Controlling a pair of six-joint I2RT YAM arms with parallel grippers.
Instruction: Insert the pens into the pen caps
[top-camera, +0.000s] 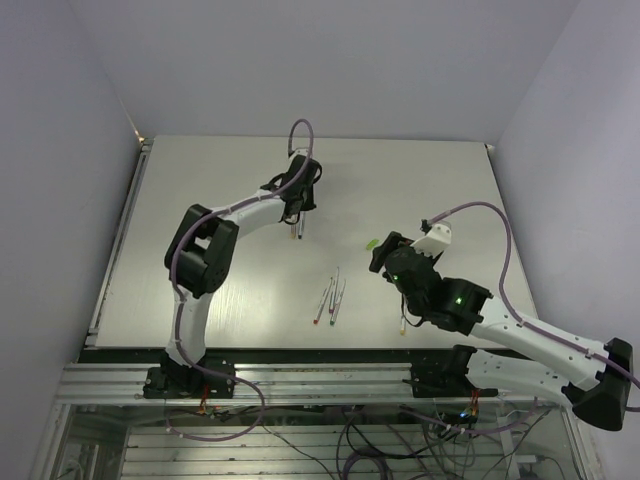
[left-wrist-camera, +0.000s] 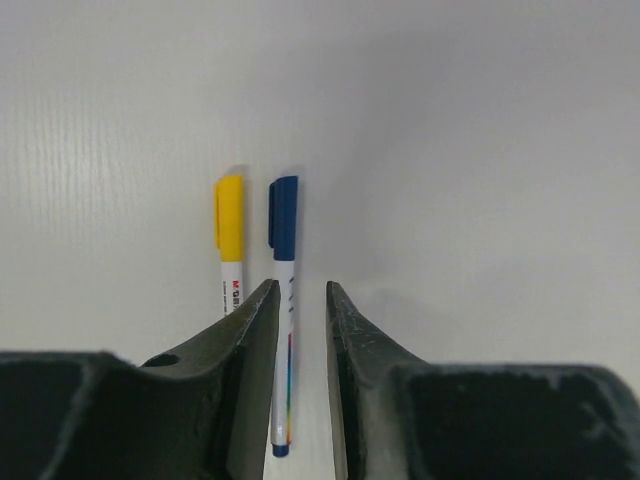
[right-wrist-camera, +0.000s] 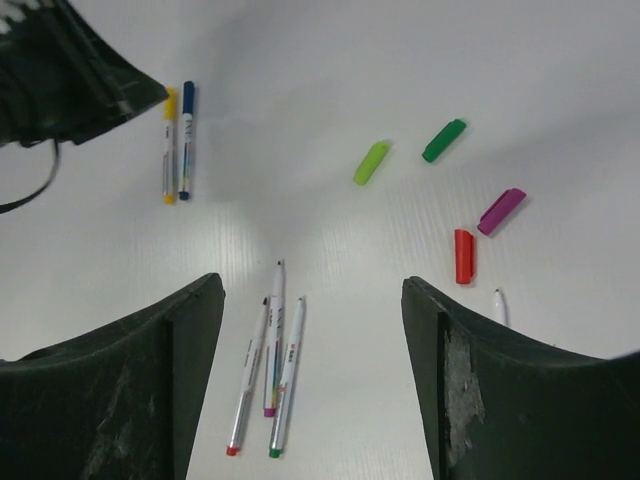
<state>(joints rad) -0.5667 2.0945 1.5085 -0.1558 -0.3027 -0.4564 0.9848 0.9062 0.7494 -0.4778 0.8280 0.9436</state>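
In the left wrist view a yellow-capped pen and a blue-capped pen lie side by side on the table. My left gripper hovers over the blue one, jaws slightly apart, gripping nothing. My right gripper is wide open and empty above three uncapped pens with red, magenta and green ends. Loose caps lie beyond: light green, dark green, magenta, red. A fourth uncapped pen is mostly hidden behind my right finger.
From above, the left gripper is at the table's middle back and the right gripper is right of centre. The three pens lie near the front edge. Walls enclose the table on three sides.
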